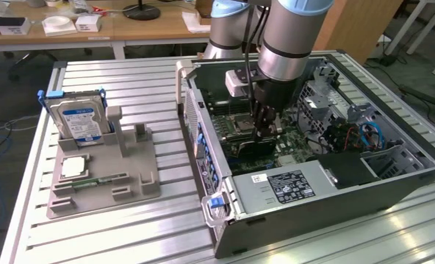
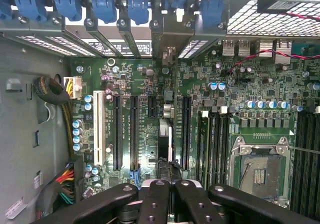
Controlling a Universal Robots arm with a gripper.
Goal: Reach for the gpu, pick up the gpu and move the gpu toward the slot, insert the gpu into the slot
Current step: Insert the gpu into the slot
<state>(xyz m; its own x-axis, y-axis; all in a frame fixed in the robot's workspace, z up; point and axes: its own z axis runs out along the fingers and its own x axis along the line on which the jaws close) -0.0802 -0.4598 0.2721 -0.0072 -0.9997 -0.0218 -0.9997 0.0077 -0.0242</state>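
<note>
Inside the open computer case, my gripper hangs low over the green motherboard. In the wrist view the gripper has its black fingers drawn together on nothing, near the top edge of the gpu. The card stands on edge and shows as a thin strip running toward the rear bracket openings. It lies parallel to the long black expansion slots beside it. The slot under it is hidden, so I cannot tell how deep the card sits. In the exterior view the gpu is a dark shape just below the fingers.
A grey parts stand at the exterior view's left holds a blue-labelled hard drive, a processor chip and a memory stick. In the case, the power supply, blue cables, the processor socket and memory slots crowd the gripper.
</note>
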